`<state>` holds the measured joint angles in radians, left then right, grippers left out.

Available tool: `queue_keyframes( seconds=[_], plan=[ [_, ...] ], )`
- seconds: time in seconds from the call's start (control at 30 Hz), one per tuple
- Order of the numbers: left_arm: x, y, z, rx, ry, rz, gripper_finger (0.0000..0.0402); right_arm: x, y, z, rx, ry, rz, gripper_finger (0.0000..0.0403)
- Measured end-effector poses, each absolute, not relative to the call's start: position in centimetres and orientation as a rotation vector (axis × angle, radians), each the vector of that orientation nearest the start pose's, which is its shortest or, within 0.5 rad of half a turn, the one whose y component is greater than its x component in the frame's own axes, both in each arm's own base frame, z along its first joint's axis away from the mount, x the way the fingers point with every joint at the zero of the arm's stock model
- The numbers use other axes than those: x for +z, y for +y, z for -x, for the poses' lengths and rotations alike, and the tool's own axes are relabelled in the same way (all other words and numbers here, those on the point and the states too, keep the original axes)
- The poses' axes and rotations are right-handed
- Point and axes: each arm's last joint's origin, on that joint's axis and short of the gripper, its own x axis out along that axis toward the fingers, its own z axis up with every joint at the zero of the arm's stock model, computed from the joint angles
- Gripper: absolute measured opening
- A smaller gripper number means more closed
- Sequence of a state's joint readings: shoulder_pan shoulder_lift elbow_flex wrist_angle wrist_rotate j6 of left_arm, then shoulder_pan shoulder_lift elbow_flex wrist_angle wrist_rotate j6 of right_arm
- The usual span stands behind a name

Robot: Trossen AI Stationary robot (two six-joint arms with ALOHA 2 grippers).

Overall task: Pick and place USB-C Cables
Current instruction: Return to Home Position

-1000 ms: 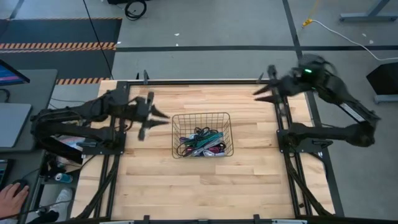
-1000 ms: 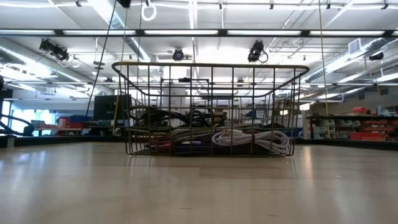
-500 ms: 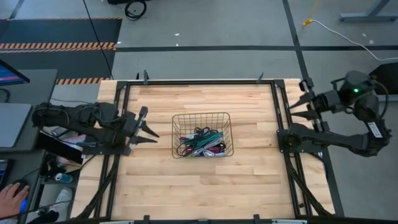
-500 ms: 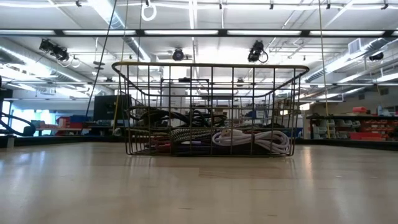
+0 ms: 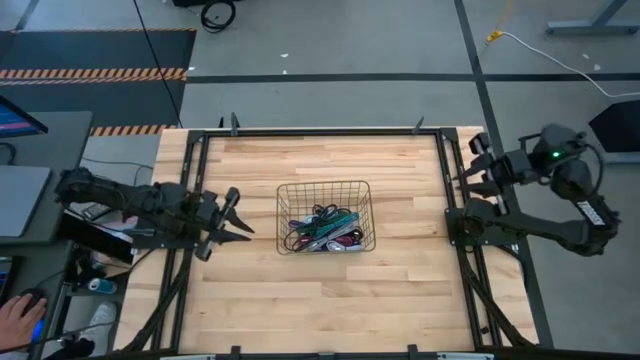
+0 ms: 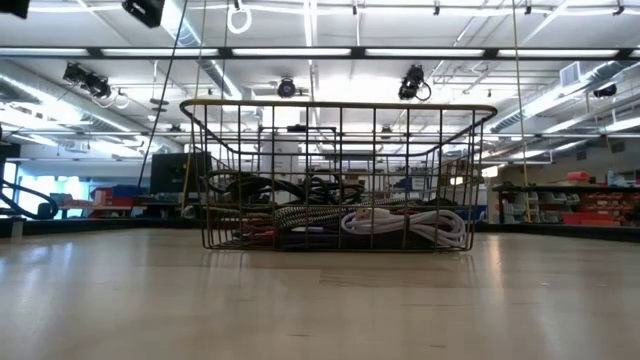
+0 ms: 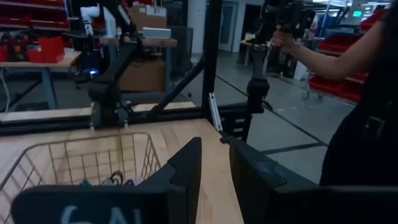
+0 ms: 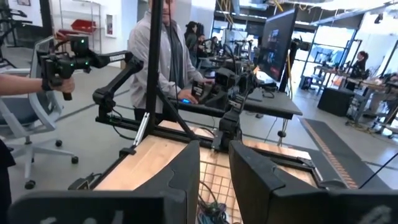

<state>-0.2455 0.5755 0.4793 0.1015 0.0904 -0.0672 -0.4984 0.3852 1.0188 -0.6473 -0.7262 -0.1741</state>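
A dark wire-mesh basket stands in the middle of the wooden table, its base flat on the wood. Several USB-C cables in black, purple, green and pale grey lie piled inside it. My left gripper hovers level at the table's left side, a short way left of the basket, open, with nothing between its fingers. My right gripper hangs at the table's right edge, pointing toward the table, open and holding nothing.
Black frame rails run along the table's left, right and far sides. Bare wood lies all around the basket. A person's hand rests at a desk off the near left. People stand in the room beyond the table.
My left gripper has drawn back toward the table's left and near edges and sunk lower, away from the basket. My right gripper has pulled from over the table's far right part out to the right edge. The basket and cables have stayed still.
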Motion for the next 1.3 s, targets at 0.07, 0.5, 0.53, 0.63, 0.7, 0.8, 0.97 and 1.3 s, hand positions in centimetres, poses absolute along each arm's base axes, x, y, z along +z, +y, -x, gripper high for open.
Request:
queue_keyframes(
  seconds=[0.07,0.5,0.53,0.63,0.7,0.8,0.97,1.3],
  plan=[
    [27.8,-3.6,-13.6,-0.326,0.007,0.068,0.0089,39.0,0.1,-3.8,0.228,-0.008,0.151,0.0093],
    [27.7,-1.6,-10.6,-0.206,-0.006,-0.064,0.0089,38.6,0.0,-2.7,-0.046,-0.023,0.229,0.0093],
    [27.6,-1.5,-10.5,-0.190,-0.001,-0.071,0.0089,38.5,0.0,-2.4,-0.089,-0.025,0.220,0.0093],
    [27.7,-1.0,-10.2,-0.140,-0.013,-0.102,0.0089,38.4,0.4,-1.6,-0.110,-0.040,0.245,0.0093],
    [27.8,-0.7,-10.0,-0.118,-0.025,-0.123,0.0089,38.4,0.8,-1.2,-0.062,-0.060,0.273,0.0093],
    [27.9,-0.4,-9.6,-0.099,-0.042,-0.147,0.0089,38.3,1.3,-0.5,-0.020,-0.086,0.274,0.0093],
    [27.7,0.0,-9.1,-0.099,-0.027,-0.138,0.0089,37.8,1.7,0.2,-0.015,-0.074,0.242,0.0093],
    [26.8,0.4,-8.9,-0.067,0.071,-0.080,0.0089,35.7,1.2,-0.7,-0.017,0.023,0.171,0.0093]
  ],
)
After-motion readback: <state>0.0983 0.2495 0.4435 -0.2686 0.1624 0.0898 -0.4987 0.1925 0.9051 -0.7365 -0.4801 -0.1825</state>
